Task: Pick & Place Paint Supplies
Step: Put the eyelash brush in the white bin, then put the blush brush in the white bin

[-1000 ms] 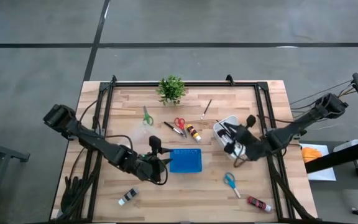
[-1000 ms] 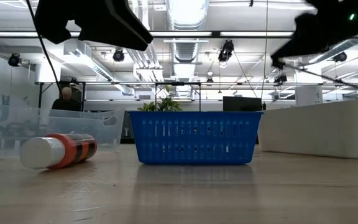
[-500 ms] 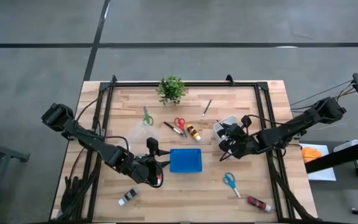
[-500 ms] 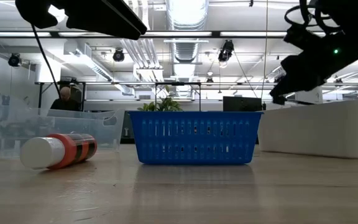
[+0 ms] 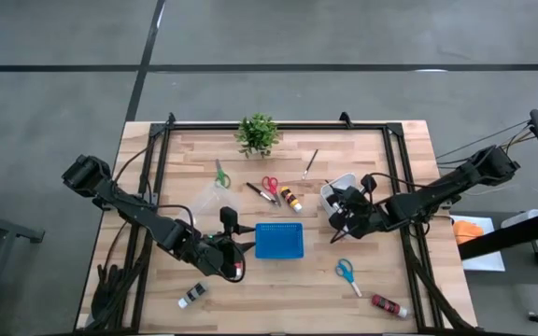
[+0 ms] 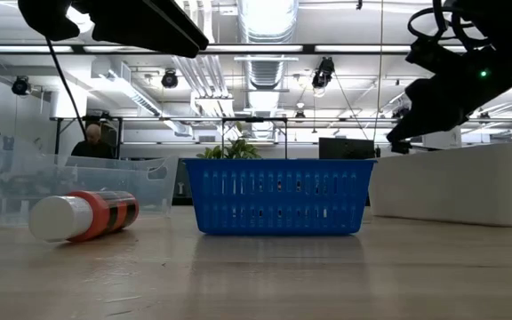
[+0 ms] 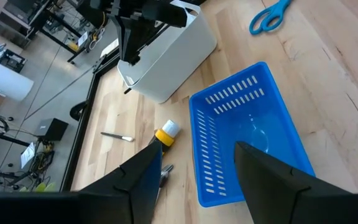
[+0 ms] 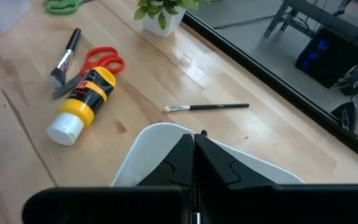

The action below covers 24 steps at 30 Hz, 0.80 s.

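Note:
My right gripper (image 5: pixel 339 217) hangs over the near rim of the white bin (image 5: pixel 341 190), shut on a thin dark brush (image 7: pixel 129 65). My left gripper (image 5: pixel 234 248) stands open just left of the blue basket (image 5: pixel 278 240), above the table, with nothing between its fingers. Lying flat on the table are a yellow-and-black paint bottle (image 5: pixel 290 198), red scissors (image 5: pixel 269 185), green scissors (image 5: pixel 220 175), blue scissors (image 5: pixel 346 273), a black-handled brush (image 5: pixel 309 163) with a light tip, a dark brush (image 5: pixel 258 191), a red bottle (image 5: pixel 389 305) and a black-and-white bottle (image 5: pixel 192 295). My right gripper pinches the thin brush between its two shut fingers. Only a short dark end (image 8: pixel 202 132) shows past the fingertips. The fingers slant down from the table's right side toward the bin. The brush is lifted clear of the table, above the bin's rim (image 8: pixel 160 129).
A small potted plant (image 5: pixel 257 133) stands at the far edge. A clear plastic tub (image 5: pixel 208 198) sits left of the scissors. A black rail frame (image 5: pixel 157 187) runs along the table's sides. Bare wood lies in front of the basket.
My right gripper has come down toward the white bin, shifting a little toward the table's left, and has tipped and rolled on the way. It has stayed shut. In the last half second it has kept still.

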Available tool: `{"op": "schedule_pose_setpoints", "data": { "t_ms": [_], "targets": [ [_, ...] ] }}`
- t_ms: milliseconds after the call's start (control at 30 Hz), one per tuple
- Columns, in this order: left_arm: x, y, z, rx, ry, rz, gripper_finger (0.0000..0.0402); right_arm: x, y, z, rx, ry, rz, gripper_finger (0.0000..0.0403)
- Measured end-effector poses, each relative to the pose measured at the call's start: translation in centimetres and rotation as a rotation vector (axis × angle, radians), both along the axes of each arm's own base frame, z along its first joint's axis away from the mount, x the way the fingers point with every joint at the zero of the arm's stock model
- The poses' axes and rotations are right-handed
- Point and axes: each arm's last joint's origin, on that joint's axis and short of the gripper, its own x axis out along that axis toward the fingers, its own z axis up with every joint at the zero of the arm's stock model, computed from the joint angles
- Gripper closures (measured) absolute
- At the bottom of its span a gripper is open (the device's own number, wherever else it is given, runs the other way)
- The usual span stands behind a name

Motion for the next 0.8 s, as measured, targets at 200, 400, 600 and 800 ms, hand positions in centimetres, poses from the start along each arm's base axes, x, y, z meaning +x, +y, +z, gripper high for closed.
{"op": "schedule_pose_setpoints", "data": {
  "t_ms": [200,400,600,800],
  "targets": [
    [-0.01,-0.01,-0.01,0.0,0.001,0.0,0.0195,-0.08,0.05,-0.13,0.015,0.009,0.01,0.0394],
    [-0.13,0.06,-0.17,-0.007,0.016,0.008,0.0195,-0.6,-0.09,-0.56,0.065,0.039,-0.013,0.0394],
    [-0.14,0.07,-0.18,-0.012,0.016,0.011,0.0195,-0.68,-0.11,-0.53,0.082,0.022,-0.029,0.036],
    [-0.14,0.07,-0.18,-0.011,0.016,0.011,0.0195,-0.69,-0.14,-0.48,0.075,0.01,-0.039,0.0273]
  ]
}}
